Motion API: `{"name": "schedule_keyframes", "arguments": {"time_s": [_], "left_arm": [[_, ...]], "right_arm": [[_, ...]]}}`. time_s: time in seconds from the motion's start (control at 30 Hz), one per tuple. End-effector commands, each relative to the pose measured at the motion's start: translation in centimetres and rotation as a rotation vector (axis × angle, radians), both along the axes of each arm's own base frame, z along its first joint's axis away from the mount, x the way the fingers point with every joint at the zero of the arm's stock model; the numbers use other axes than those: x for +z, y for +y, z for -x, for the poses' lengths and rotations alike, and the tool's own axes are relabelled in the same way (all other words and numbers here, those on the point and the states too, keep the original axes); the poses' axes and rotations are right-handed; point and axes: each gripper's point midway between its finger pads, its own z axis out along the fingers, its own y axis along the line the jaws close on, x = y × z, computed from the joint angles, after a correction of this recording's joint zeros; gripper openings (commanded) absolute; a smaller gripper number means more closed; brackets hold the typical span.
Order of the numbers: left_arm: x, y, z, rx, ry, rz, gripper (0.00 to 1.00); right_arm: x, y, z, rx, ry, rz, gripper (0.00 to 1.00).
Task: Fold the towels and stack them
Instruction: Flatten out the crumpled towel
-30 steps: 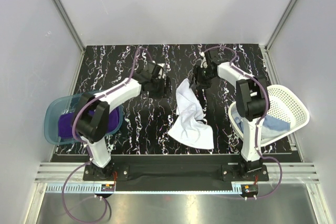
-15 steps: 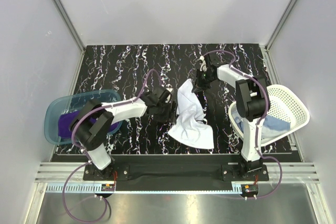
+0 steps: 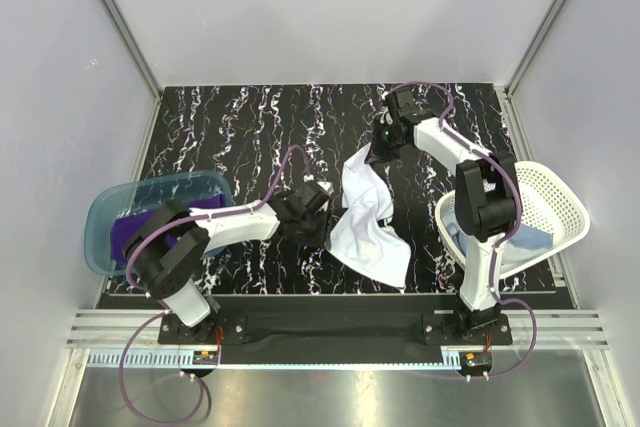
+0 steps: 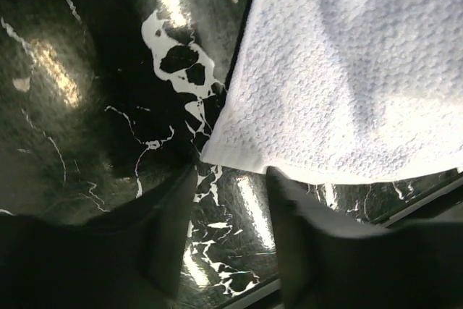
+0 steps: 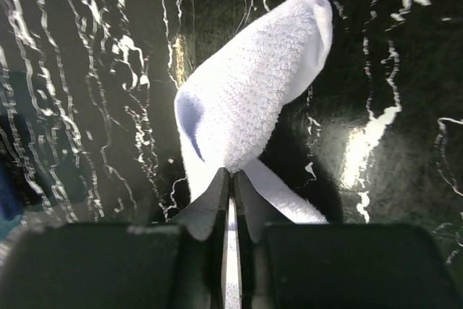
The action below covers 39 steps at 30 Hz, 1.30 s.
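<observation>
A white towel (image 3: pixel 365 217) lies rumpled on the black marbled table. My right gripper (image 3: pixel 381 150) is shut on its far corner, and in the right wrist view the cloth (image 5: pixel 253 85) bulges out from the pinched jaws (image 5: pixel 231 173). My left gripper (image 3: pixel 325 224) sits low at the towel's left corner. In the left wrist view its jaws (image 4: pixel 231 179) stand open. The towel corner (image 4: pixel 217 151) lies just past the fingertips, with only table between them. A purple towel (image 3: pixel 125 235) lies in the teal tub. A light blue towel (image 3: pixel 522 239) lies in the white basket.
The teal tub (image 3: pixel 100 209) stands at the table's left edge and the white perforated basket (image 3: pixel 560 197) hangs over the right edge. The table's near edge (image 3: pixel 330 292) is close in front of the towel. Grey walls enclose the back and sides.
The right gripper closed on the towel's far corner and drew it toward the back. The left gripper came forward to the towel's left corner and its jaws narrowed.
</observation>
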Motion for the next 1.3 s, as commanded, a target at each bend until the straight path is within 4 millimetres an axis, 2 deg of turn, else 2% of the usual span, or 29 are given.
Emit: {"name": "schedule_keyframes", "arguments": {"time_s": [0.0, 0.03, 0.13, 0.2, 0.23, 0.33, 0.37, 0.47, 0.53, 0.57, 0.6, 0.63, 0.7, 0.73, 0.8, 0.83, 0.9, 0.93, 0.97, 1.17, 1.27], "left_arm": [[-1.3, 1.6, 0.3, 0.047, 0.016, -0.075, 0.32], [-2.0, 2.0, 0.8, 0.053, 0.045, -0.105, 0.19], [-2.4, 2.6, 1.3, 0.062, 0.073, -0.136, 0.0], [-2.2, 3.3, 1.5, 0.075, 0.072, -0.152, 0.0], [-1.1, 3.5, 1.8, 0.084, 0.065, -0.136, 0.0], [0.2, 5.1, 1.9, 0.125, 0.031, -0.162, 0.0], [1.4, 5.2, 1.7, 0.135, 0.004, -0.139, 0.0], [2.8, 5.2, 1.8, 0.149, -0.018, -0.105, 0.0], [3.8, 3.8, 1.3, 0.124, -0.055, -0.021, 0.0], [4.0, 3.3, 1.1, 0.111, -0.067, 0.007, 0.06], [4.3, 2.0, 0.8, 0.068, -0.082, 0.063, 0.28], [4.3, 1.5, 0.7, 0.053, -0.087, 0.074, 0.34], [4.7, 0.5, -0.3, 0.041, -0.111, 0.085, 0.38], [3.7, 0.7, -0.5, 0.028, -0.096, 0.043, 0.39], [3.6, 0.3, -1.3, 0.026, -0.095, 0.002, 0.43], [2.5, 0.5, -1.1, 0.012, -0.072, -0.033, 0.47], [1.8, 0.4, -1.0, 0.008, -0.065, -0.042, 0.5], [1.5, 0.2, -1.2, 0.007, -0.07, -0.038, 0.54], [0.9, 0.1, -1.2, 0.007, -0.061, -0.046, 0.62], [-0.7, -0.2, -1.4, 0.009, -0.028, -0.08, 0.61], [-1.7, 0.5, -1.4, 0.019, -0.013, -0.149, 0.51]], "right_arm": [[-0.1, 3.0, 0.2, 0.03, -0.03, 0.0, 0.11], [-0.3, 3.5, 0.4, 0.04, -0.038, 0.012, 0.12], [-1.0, 4.2, 0.5, 0.035, -0.025, 0.016, 0.11], [-1.1, 4.3, 0.5, 0.031, -0.009, 0.02, 0.11], [-1.3, 4.1, 0.4, 0.03, -0.009, 0.033, 0.12], [-1.2, 3.2, 0.3, 0.024, -0.023, 0.086, 0.11], [-1.2, 2.7, 0.6, 0.032, -0.015, 0.115, 0.1], [-0.5, 1.4, 0.6, 0.027, -0.039, 0.178, 0.09], [0.2, 0.9, 0.9, 0.029, -0.062, 0.194, 0.1], [0.5, 0.8, 0.8, 0.03, -0.078, 0.193, 0.1], [0.7, 0.6, 1.2, 0.031, -0.083, 0.194, 0.1], [0.8, 0.5, 1.3, 0.029, -0.089, 0.194, 0.1], [0.6, 0.2, 1.5, 0.023, -0.089, 0.199, 0.1], [0.9, 0.2, 1.5, 0.024, -0.097, 0.198, 0.1], [0.7, 0.2, 1.6, 0.024, -0.094, 0.198, 0.09], [0.6, 0.2, 1.7, 0.027, -0.091, 0.193, 0.09], [0.4, 0.3, 1.9, 0.029, -0.087, 0.19, 0.09], [0.6, 0.3, 1.8, 0.028, -0.092, 0.185, 0.09], [0.6, 0.3, 1.8, 0.029, -0.096, 0.183, 0.09], [0.6, 0.1, 2.1, 0.033, -0.105, 0.186, 0.09], [0.7, -0.4, 2.1, 0.018, -0.115, 0.205, 0.09]]}}
